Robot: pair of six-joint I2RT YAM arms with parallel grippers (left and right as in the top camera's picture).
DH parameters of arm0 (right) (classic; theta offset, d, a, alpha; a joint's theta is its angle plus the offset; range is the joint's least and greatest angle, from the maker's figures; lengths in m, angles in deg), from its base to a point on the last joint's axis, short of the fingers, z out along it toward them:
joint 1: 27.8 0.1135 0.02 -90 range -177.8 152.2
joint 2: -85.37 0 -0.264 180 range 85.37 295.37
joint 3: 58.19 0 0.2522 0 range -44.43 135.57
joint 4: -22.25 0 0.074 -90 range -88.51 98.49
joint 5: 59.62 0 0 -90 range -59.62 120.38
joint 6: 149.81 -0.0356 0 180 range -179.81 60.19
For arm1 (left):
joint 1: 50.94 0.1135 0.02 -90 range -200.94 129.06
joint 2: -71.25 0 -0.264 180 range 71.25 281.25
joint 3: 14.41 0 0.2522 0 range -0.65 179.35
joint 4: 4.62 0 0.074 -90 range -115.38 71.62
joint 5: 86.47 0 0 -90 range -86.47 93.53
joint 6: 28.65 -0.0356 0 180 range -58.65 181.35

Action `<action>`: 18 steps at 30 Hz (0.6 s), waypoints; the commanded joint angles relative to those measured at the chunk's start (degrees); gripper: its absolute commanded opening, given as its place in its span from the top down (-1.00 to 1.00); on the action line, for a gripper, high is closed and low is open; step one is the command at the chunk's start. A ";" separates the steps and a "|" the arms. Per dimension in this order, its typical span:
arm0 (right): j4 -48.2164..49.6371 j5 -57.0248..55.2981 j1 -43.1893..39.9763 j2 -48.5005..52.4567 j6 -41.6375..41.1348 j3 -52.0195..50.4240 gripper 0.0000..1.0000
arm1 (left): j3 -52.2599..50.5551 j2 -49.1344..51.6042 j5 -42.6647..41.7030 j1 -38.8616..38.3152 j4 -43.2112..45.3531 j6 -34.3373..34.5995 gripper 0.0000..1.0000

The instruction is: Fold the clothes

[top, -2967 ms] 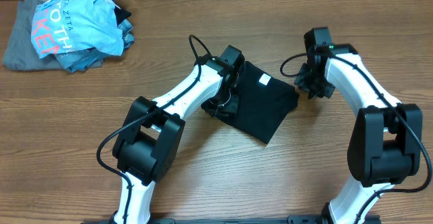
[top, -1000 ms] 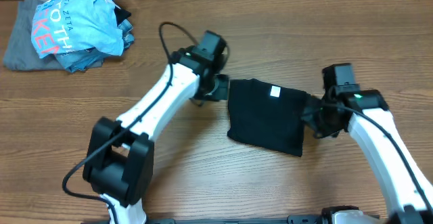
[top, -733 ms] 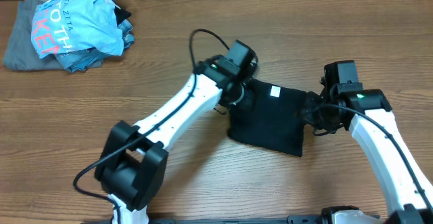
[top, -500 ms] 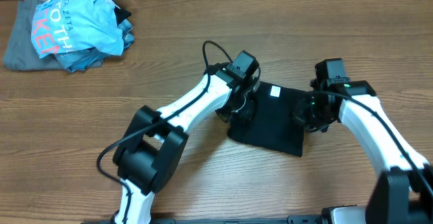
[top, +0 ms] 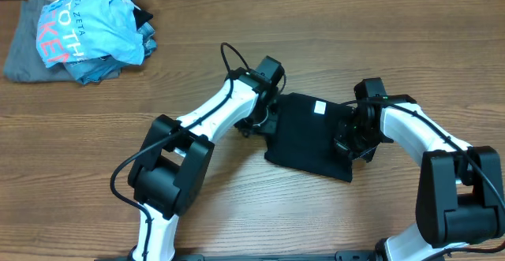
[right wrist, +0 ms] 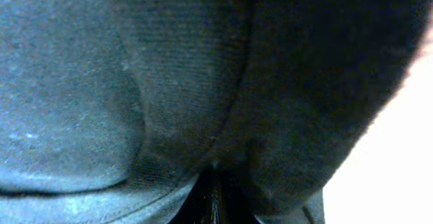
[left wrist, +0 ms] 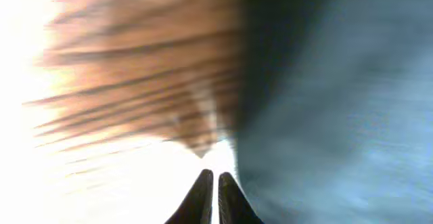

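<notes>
1. Wood-grain bench (top: 237, 206) fills the overhead view, and both white arms reach in over it from the near edge.
2. Between the two sets of jaws lies the black T-shirt (top: 308, 135), folded to a compact, roughly rectangular pad, flat on the bench, with its white neck tag (top: 320, 108) facing up.
3. At the shirt's left edge the left jaws are closed. The blurred wrist view shows the fingers (left wrist: 201, 198) almost touching, with a bright sliver between them and dark cloth just to their right.
4. On the shirt's right edge the right jaws are pinched shut on the fabric, which gathers into their tips and fills that wrist view.
5. Well apart from the left jaws, a light blue shirt (top: 95, 24) is heaped on a grey garment (top: 20, 56).
</notes>
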 commanded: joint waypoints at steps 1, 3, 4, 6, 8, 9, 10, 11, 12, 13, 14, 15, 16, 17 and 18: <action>-3.02 -10.88 -0.44 1.51 -1.90 0.85 0.93 | -0.33 -1.38 4.31 2.27 -1.14 -0.79 0.90; -5.22 -12.11 -0.44 0.31 -2.21 3.21 0.93 | 0.66 -2.93 4.33 3.26 -1.81 -0.81 0.92; -6.91 -13.33 -0.44 -0.66 -3.04 4.83 0.93 | 1.36 -4.11 4.37 3.72 -2.16 -0.83 0.91; -9.38 -14.53 -0.42 -2.64 -2.97 7.91 0.92 | 2.38 -6.40 4.31 4.20 -2.43 -0.83 0.91; -11.67 -14.36 -0.42 -5.07 -2.73 11.37 0.83 | 2.93 -9.03 3.67 4.48 -1.90 -0.85 0.74; -12.76 -14.16 -0.42 -6.25 -2.71 13.16 0.52 | 2.93 -10.27 2.64 4.50 -1.25 -0.85 0.59; -13.60 -13.57 -0.42 -7.13 -2.08 14.64 -0.06 | 2.93 -11.02 1.07 4.48 -0.57 -0.87 0.13; -14.40 -12.02 -0.42 -7.98 -0.20 16.39 -0.57 | 2.93 -11.41 -1.09 4.46 0.20 -0.94 -0.27; -14.91 -10.78 -0.42 -8.44 0.90 17.55 -0.93 | 2.93 -11.41 -3.10 4.35 0.81 -1.14 -0.62; -15.58 -9.49 -0.42 -8.74 1.75 18.82 -1.00 | 2.89 -11.28 -5.07 4.24 1.20 -1.27 -0.87; -16.28 -8.50 -0.44 -8.96 1.92 19.89 -1.00 | 2.84 -10.60 -6.29 4.20 1.42 -1.27 -1.00; -16.83 -7.87 -0.44 -9.01 1.99 20.72 -1.00 | 2.84 -10.10 -7.02 4.17 1.49 -1.25 -1.00; -17.35 -7.28 -0.44 -9.05 2.05 21.57 -1.00 | 2.84 -9.07 -7.91 4.17 1.55 -1.29 -1.00; -17.62 -6.93 -0.44 -9.05 2.23 22.14 -1.00 | 2.84 -8.20 -8.90 4.17 1.55 -1.29 -1.00; -18.05 -6.84 -0.44 -9.07 2.27 22.80 -1.00 | 2.84 -6.80 -9.99 4.17 1.60 -1.51 -1.00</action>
